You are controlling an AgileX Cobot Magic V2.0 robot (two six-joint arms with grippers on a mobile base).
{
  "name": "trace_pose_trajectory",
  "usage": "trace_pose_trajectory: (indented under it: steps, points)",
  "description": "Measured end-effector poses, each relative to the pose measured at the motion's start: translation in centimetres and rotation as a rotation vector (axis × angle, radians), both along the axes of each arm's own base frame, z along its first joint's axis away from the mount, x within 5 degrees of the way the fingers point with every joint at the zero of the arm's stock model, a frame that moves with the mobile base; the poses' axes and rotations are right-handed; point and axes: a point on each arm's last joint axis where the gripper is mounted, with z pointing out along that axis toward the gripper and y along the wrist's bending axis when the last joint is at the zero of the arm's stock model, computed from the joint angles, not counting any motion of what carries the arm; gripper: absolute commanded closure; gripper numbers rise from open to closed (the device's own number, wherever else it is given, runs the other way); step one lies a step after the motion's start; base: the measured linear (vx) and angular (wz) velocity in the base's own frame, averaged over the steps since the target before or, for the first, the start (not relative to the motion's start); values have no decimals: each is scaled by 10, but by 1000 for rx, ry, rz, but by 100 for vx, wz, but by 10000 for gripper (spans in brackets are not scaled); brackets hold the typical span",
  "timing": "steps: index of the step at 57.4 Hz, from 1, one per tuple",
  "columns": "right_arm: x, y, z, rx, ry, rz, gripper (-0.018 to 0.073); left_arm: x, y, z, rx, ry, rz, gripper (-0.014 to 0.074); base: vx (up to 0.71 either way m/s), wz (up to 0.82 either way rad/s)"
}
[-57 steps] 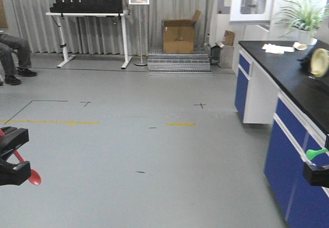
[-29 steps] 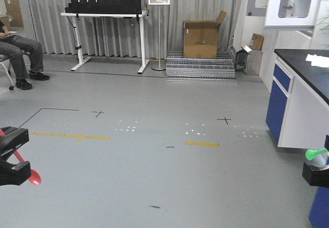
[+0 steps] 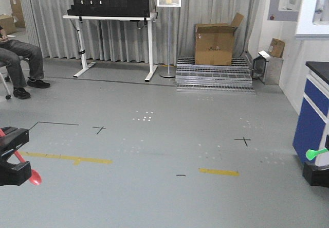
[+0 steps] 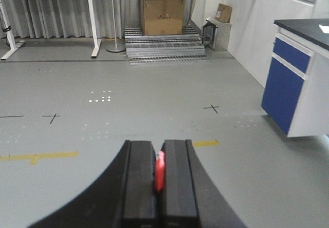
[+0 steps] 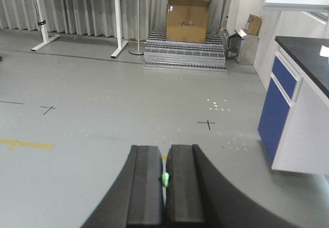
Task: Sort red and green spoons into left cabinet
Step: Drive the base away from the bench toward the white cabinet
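Left claw [image 3: 13, 155], lower left of frame, clamped on red spoon [image 3: 33, 176], bowl angled down-right; right claw [image 3: 323, 162], lower right edge, clamped on green spoon [image 3: 313, 154] pointing left; can't be told whether grey shelf cabinet is in view, so nearer arm can't be judged

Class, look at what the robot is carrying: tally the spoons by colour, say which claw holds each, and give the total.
Red spoon: 1, clamped in the left claw
Green spoon: 1, clamped in the right claw
Total: 2 spoons
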Motion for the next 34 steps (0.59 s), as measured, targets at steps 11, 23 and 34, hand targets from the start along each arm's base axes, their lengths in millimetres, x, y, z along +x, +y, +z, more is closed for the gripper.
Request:
trace_pose_trajectory:
  steps: [11,23,34]
  points:
    - [0,0,0,0,0,0,562,0,0,0,0,0,0,600,66,6]
    - [0,0,0,0,0,0,562,0,0,0,0,0,0,600,66,4]
    - [0,0,0,0,0,0,562,0,0,0,0,1,0,600,65,2]
